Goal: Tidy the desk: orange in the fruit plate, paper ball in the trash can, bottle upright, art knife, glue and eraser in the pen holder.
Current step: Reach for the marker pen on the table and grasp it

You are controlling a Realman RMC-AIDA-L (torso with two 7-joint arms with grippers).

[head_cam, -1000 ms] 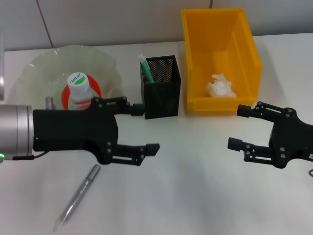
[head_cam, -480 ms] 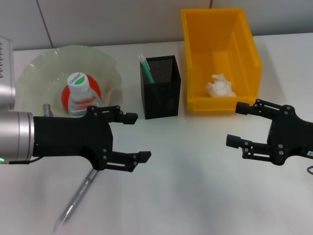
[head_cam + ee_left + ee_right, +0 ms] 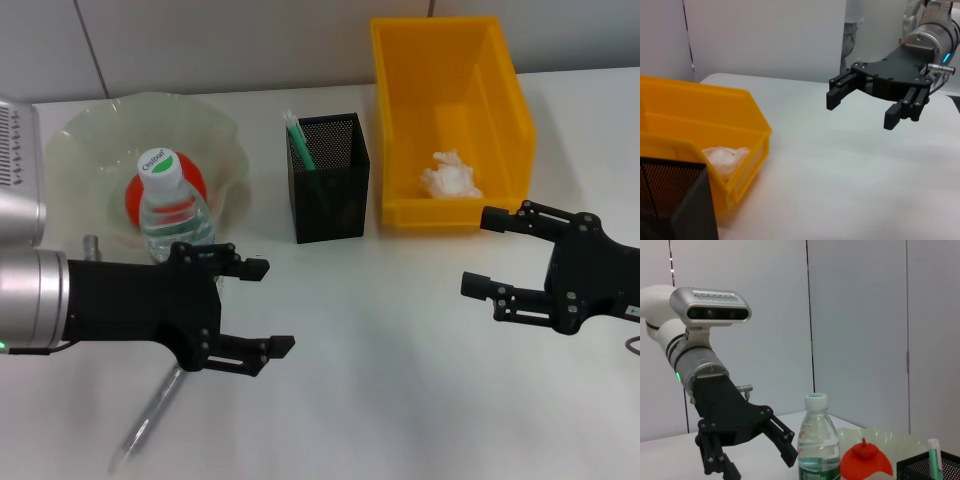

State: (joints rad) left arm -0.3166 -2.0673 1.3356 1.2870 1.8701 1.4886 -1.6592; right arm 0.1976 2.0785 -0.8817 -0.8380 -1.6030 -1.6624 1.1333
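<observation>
Art knife (image 3: pixel 150 412) beneath open left tool (image 3: pixel 262 306)

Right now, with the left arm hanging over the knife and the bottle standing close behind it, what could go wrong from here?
1. The open left gripper partly hides the art knife in the head view, so a descent could miss the thin, slanted handle.
2. The bottle stands upright just behind that gripper; a backward swing might topple it.
3. The pen holder is narrow, and a green pen-like item already stands in it, so the knife could catch on its rim.
</observation>
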